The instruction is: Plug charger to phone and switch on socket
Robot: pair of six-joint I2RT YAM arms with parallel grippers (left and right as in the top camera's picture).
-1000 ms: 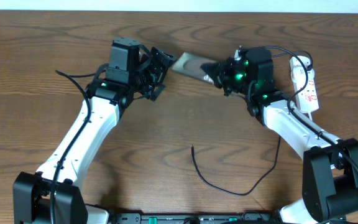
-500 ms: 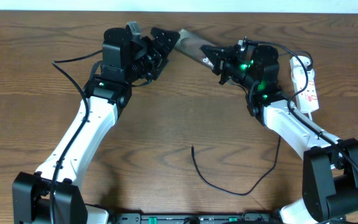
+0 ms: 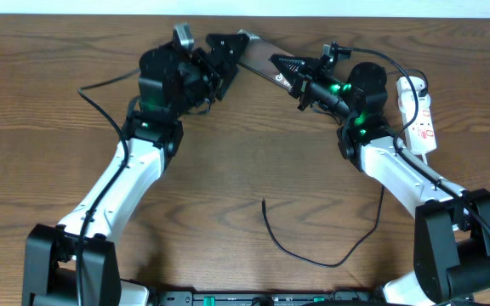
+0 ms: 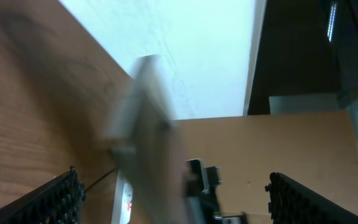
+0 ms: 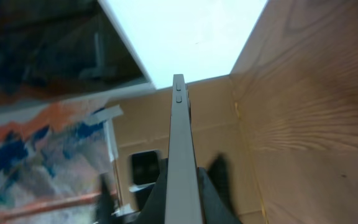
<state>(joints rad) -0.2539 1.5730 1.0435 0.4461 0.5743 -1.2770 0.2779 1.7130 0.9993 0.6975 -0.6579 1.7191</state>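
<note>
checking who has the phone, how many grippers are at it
2. The right gripper is shut on one end of the phone; the left gripper sits open around the other end, fingers either side, not visibly clamping.

The phone (image 4: 146,134) between the left fingers (image 4: 61,200) is a smeared grey blur in the left wrist view, and its face and edges cannot be read. Both of these fingers are cut off by the bottom edge. Beyond them, the phone hides all but a sliver of the power strip (image 4: 124,202), and the right fingers (image 4: 201,183) are an unclear dark shape.

In the right wrist view the phone stands edge-on, so its screen is unseen. The dark fingers flanking its lower end are blurred and cropped.

From overhead, fingers cover both ends of the phone, and its screen print is too small to read. Well away from all the fingers, the charger cable (image 3: 281,247) vanishes under the right arm, and its tip is too small to make out.
</note>
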